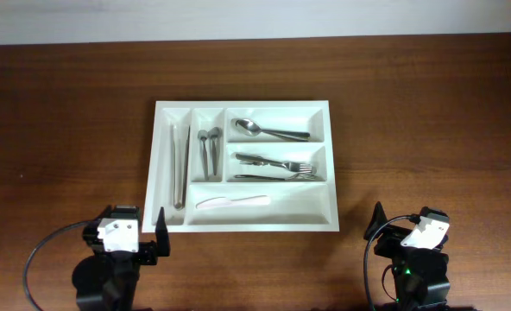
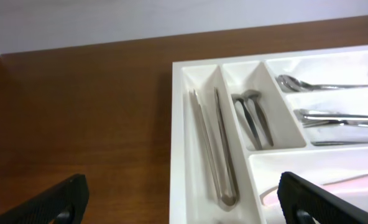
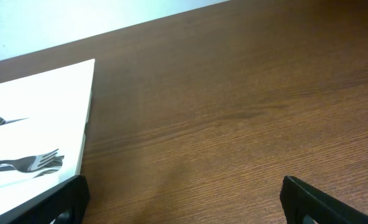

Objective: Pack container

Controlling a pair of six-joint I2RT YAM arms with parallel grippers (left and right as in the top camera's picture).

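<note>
The container (image 1: pixel 242 226) is a large white tray in the middle of the table. Its compartments hold metal tongs (image 1: pixel 180 164), two small spoons (image 1: pixel 209 147), a large spoon (image 1: pixel 268 130), forks (image 1: pixel 277 164) and a pale plastic knife (image 1: pixel 232 202). My left gripper (image 1: pixel 128 228) hangs open just in front of the tray's near left corner, its fingertips (image 2: pixel 59 202) well above the tray's left rim (image 2: pixel 179 155) with nothing held. Open and empty too, my right gripper (image 1: pixel 406 226) is off the tray's near right corner, over bare wood (image 3: pixel 221 124).
The brown wooden table (image 1: pixel 66 130) stretches wide on both sides of the tray. A pale wall (image 1: pixel 255 17) runs along the table's far edge. Black cables (image 1: pixel 44 255) loop beside each arm base at the near edge.
</note>
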